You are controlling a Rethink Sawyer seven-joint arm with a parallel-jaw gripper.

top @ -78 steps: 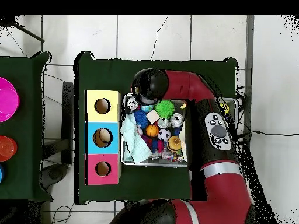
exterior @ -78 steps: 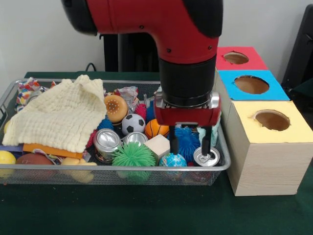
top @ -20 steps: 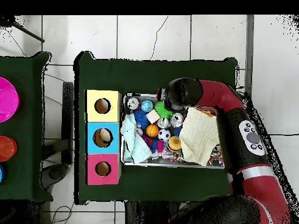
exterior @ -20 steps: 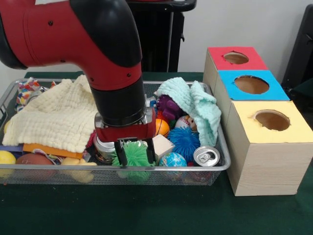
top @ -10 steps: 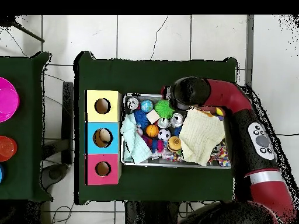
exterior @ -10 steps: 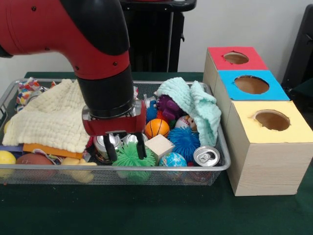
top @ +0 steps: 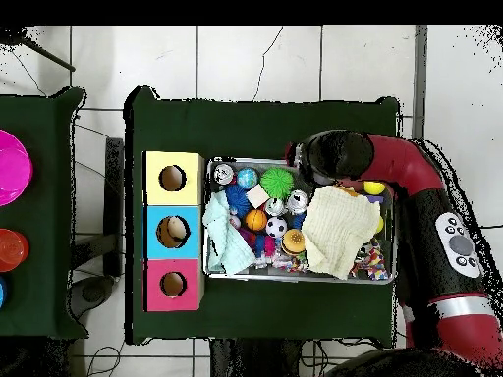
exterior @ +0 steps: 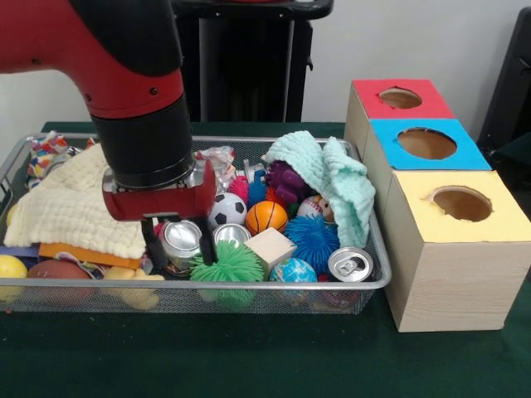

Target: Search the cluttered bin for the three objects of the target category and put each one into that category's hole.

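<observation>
Nearest the camera, the claw [exterior: 178, 246] hangs empty, its fingers spread wide over a silver can [exterior: 180, 240] with the green spiky ball [exterior: 226, 265] just beside it. This looks like the search step (though a purple plush toy shows beside the mint cloth). Beside and beyond the claw, the yellow cloth [exterior: 79, 203] in the cluttered bin [exterior: 274, 287] probably hides toys, so lifting it seems next. Farthest off, well apart, waits the red-surround hole [exterior: 400, 98].
</observation>
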